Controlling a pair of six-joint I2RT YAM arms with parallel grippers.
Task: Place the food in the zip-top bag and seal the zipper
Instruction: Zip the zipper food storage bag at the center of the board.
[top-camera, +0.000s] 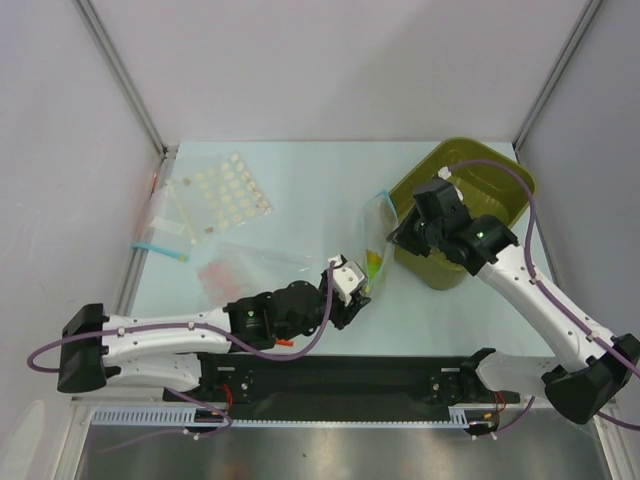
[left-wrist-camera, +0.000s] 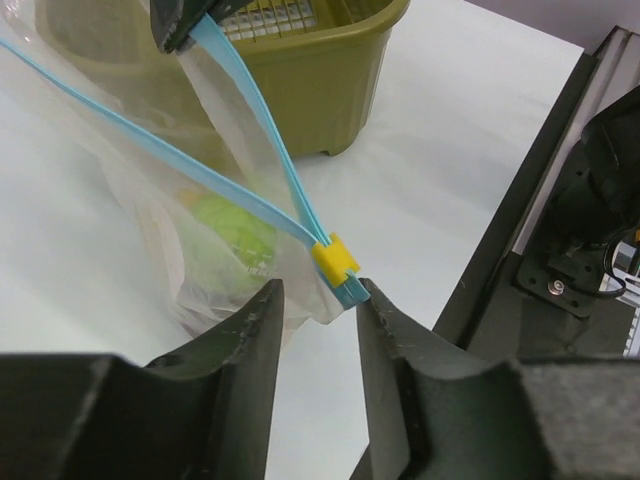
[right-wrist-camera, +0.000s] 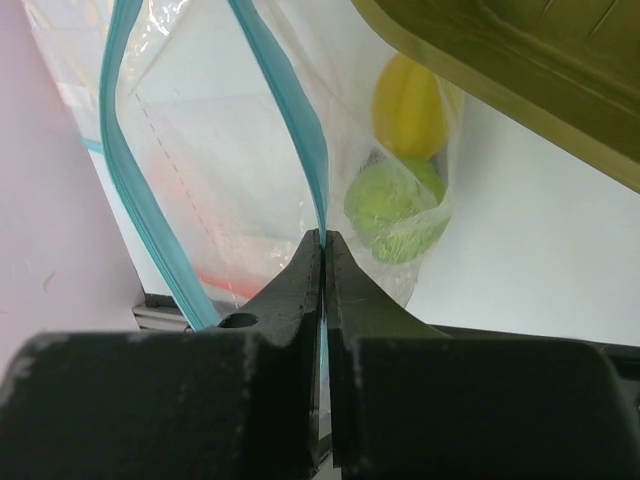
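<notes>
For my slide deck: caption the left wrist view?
Left pincer open around the yellow slider on a fruit-filled bag's blue zipper.

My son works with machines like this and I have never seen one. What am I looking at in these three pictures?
Two robot arms are bolted to the near edge of a table. One picture looks down from above; the other two come from a camera on each wrist.

The right arm holds up a clear zip-top bag with a green toy fruit and a yellow one inside. The right hand is shut on the bag's light blue zipper. The left hand has its fingers either side of the yellow slider, not touching it.

Also on the table: an olive basket and other clear bags, one with white dots.
</notes>
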